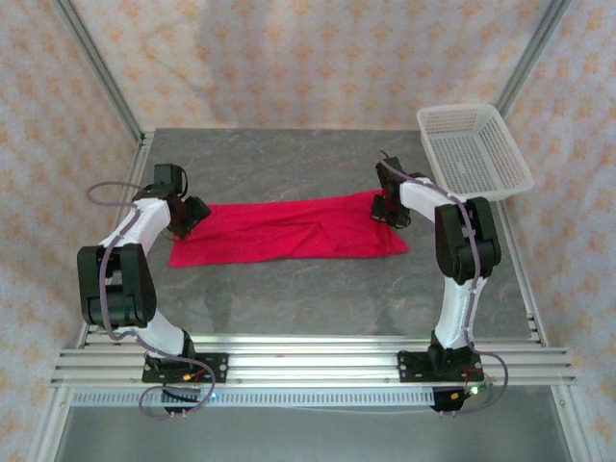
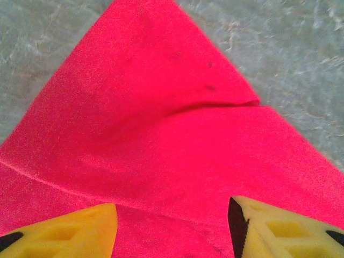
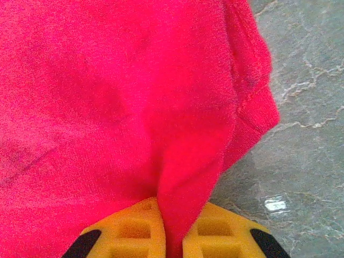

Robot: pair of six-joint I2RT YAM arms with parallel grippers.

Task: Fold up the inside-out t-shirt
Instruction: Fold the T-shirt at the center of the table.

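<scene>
Because the bright crimson-red soft fabric t-shirt (image 1: 289, 231) lies as a long flat band across the middle of the grey stone-patterned surface (image 1: 289, 308), with its long axis running from 9 o'clock to 3 o'clock in the overhead view, each arm has one end of it within reach. The right fingers (image 3: 171, 236) are at the band's 3 o'clock end, on its far corner, pressed together with a ridge of red cloth pinched between them. From there the hem edge runs off toward 1 o'clock in the wrist view. The left fingers (image 2: 172, 226) are at the 9 o'clock end, also over the far corner, and stand spread. Both are above the cloth, with nothing clamped, and the corner's point lies toward 12 o'clock from them. The coming move probably turns on this mismatch. One end is gripped and the other is only hovered over, so the left side would need to close on its corner before both far corners could be carried toward 6 o'clock together. Lifting from the right alone would likely skew the band.
</scene>
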